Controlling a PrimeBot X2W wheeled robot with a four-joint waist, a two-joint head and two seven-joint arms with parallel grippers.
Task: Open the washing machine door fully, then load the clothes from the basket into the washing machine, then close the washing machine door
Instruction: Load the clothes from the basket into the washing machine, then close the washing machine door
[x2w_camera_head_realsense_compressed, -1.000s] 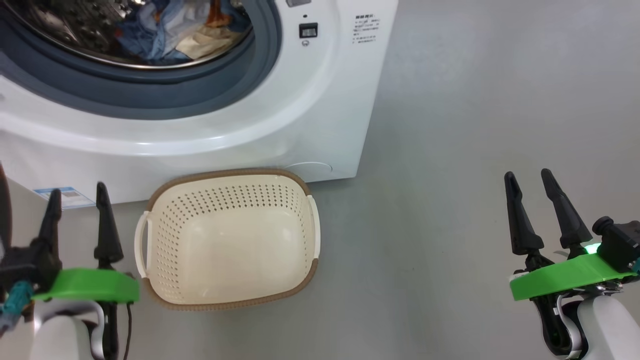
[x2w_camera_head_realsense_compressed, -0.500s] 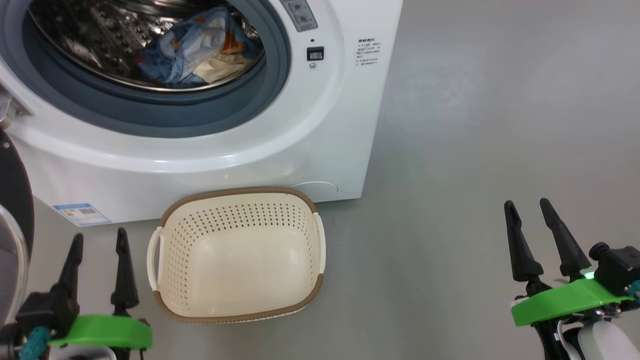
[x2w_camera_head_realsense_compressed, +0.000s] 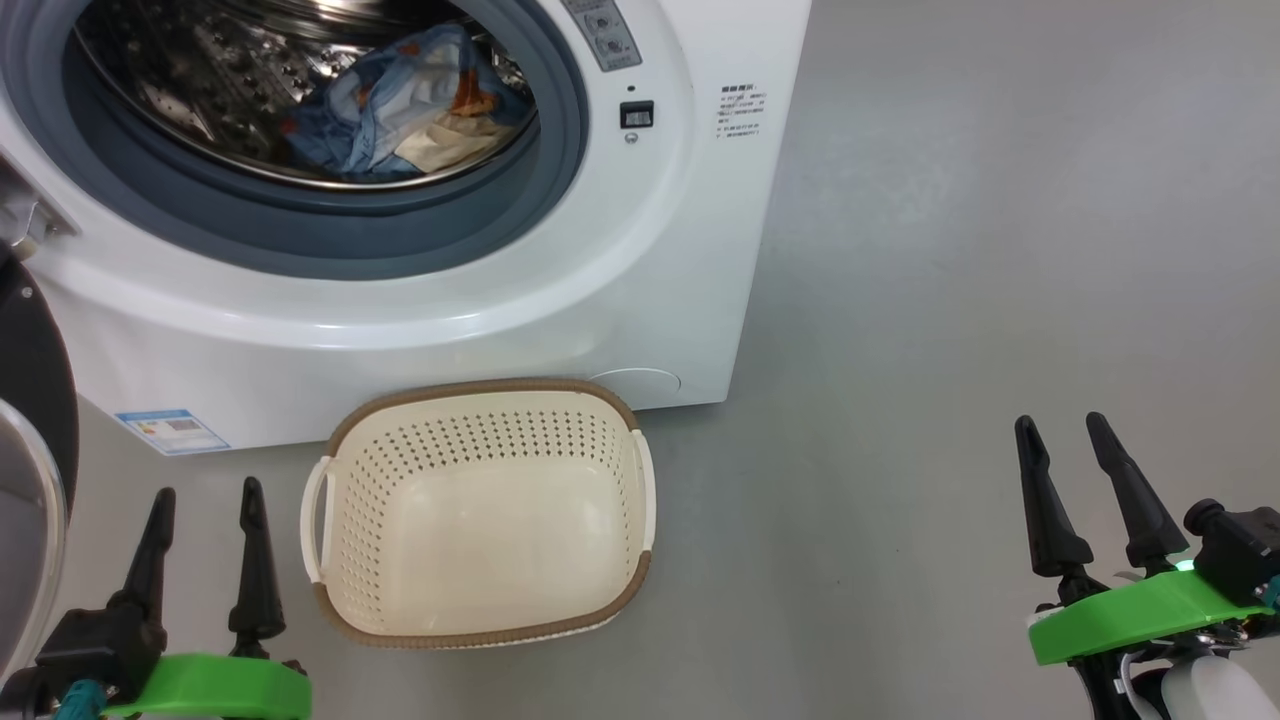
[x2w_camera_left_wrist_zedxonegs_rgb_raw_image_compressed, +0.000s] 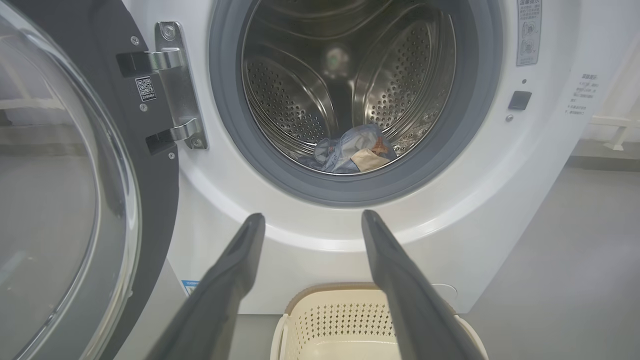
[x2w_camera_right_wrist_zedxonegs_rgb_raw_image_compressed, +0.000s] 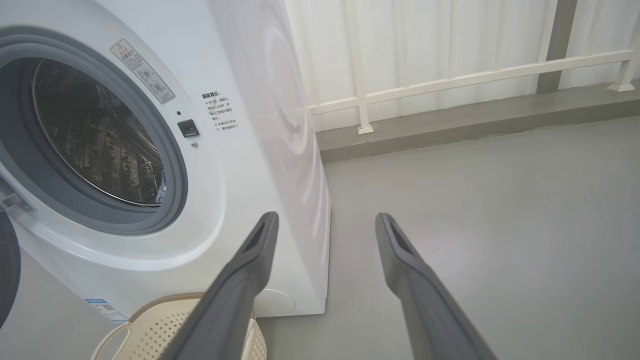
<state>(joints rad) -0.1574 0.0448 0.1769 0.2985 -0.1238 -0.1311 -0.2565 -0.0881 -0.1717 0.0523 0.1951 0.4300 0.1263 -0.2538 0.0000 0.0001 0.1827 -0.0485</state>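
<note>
On the floor (x2w_camera_head_realsense_compressed: 950, 300) in front of the washer (x2w_camera_head_realsense_compressed: 560, 300) the basket (x2w_camera_head_realsense_compressed: 480, 450) sits empty, just near of the machine's lower front. The clothes (x2w_camera_head_realsense_compressed: 400, 110), a blue bundle with orange and cream patches, lie low in the steel drum (x2w_camera_left_wrist_zedxonegs_rgb_raw_image_compressed: 300, 100), inside the grey seal. As I read it, loading is done and only closing the door (x2w_camera_left_wrist_zedxonegs_rgb_raw_image_compressed: 65, 190) is left.

The door stands swung out on the left, hinged at the washer's left side by a steel bracket (x2w_camera_left_wrist_zedxonegs_rgb_raw_image_compressed: 175, 85). It has a glossy black ring around a domed clear pane, and the pane shows grey reflections.

The left gripper (x2w_camera_head_realsense_compressed: 207, 492) hangs low at the near left, between the door and the basket. Its fingers are spread wide and hold nothing. The right gripper (x2w_camera_head_realsense_compressed: 1058, 423) is well apart at the near right over bare floor, with its fingers also spread and empty.

The next move probably falls to the left arm. It would have to get to the door's free edge and push it to the right until it latches. The basket sits close under the opening, so the door's swing may pass just above its rim. No cloth looks draped over the seal, though the bundle's near edge is hard to judge.
</note>
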